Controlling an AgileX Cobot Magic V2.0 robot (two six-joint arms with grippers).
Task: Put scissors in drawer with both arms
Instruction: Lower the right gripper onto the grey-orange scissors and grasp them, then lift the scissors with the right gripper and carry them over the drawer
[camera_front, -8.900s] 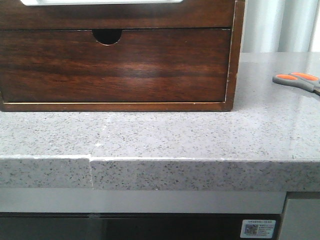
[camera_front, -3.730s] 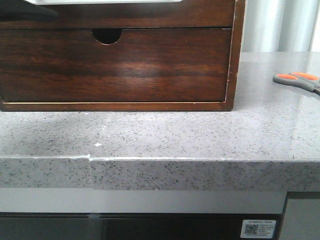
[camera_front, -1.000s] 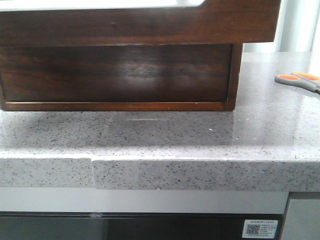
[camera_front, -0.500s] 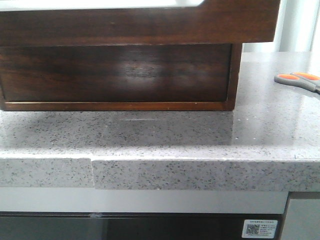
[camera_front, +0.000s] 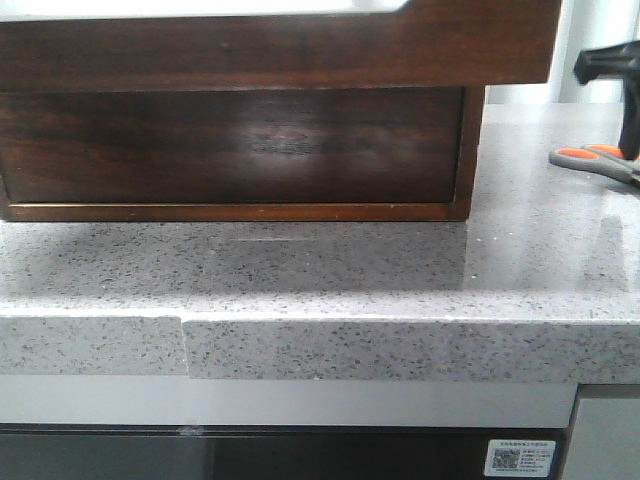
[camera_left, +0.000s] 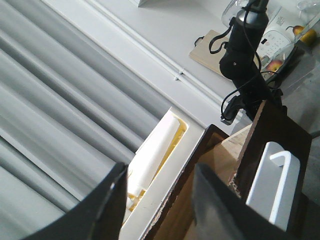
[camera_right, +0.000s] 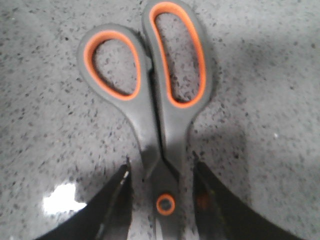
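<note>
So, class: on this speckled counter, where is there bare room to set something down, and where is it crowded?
Free: the counter strip between the wooden cabinet and the front edge, and the patch between the cabinet's right side and the scissors. Crowded: the far right, where the right gripper straddles the scissors.

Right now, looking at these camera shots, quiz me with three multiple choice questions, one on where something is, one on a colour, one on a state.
1. Where do the scissors lie?
A. On the speckled grey counter, right of the wooden cabinet
B. Inside the drawer
C. On top of the cabinet

2. What colour lines the finger loops?
A. Blue
B. Orange
C. Green

3. How is the right hand set?
A. Shut on the blades
B. Open, fingers either side of the pivot
C. Holding the scissors in the air

Answers: 1 A, the front view shows them on the counter; 2 B, orange rims inside grey handles; 3 B, gaps show beside both fingers.
</note>
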